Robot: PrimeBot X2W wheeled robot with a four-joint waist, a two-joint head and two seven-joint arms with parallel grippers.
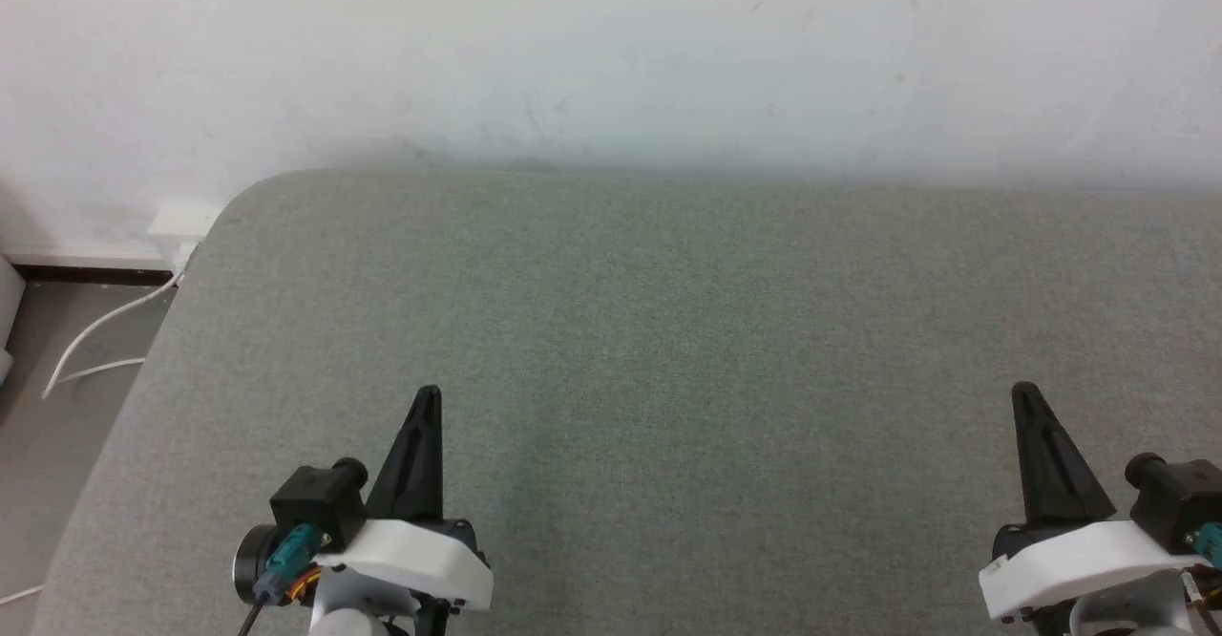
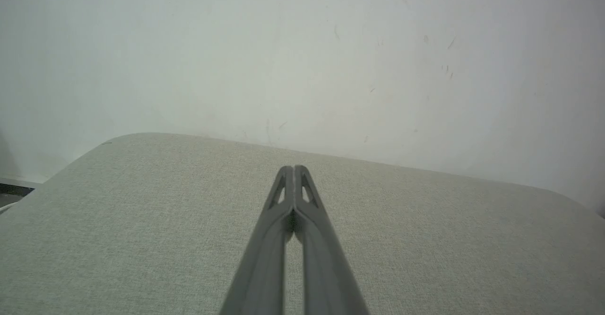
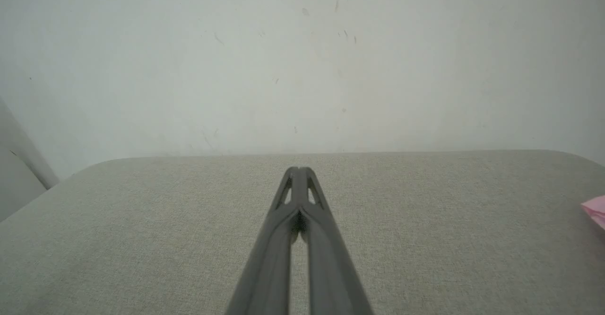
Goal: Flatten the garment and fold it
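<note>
The left gripper (image 2: 294, 169) has its two dark fingers pressed together along their length, the tips meeting with no gap, and nothing is caught between them. The right gripper (image 3: 298, 170) is closed the same way, tip against tip, and it too holds nothing. In the head view each one narrows to a single dark point, and the two are well apart from each other.

Both point forward over a grey-green padded surface (image 1: 668, 330) covered in woven fabric. The tips do not touch it but hang well above it. The stretch directly under and ahead of each gripper is bare fabric.

Past the fingertips the surface ends at a rounded far edge, and behind it rises a white wall (image 1: 611, 53) with faint scuffs.

The garment (image 3: 596, 210) shows as a small pink corner lying on the surface, off to the right of the right gripper and well apart from its fingers.

Out beyond the left gripper, past the surface's left edge, a white cable (image 1: 95, 330) trails over the floor (image 1: 57, 426).
</note>
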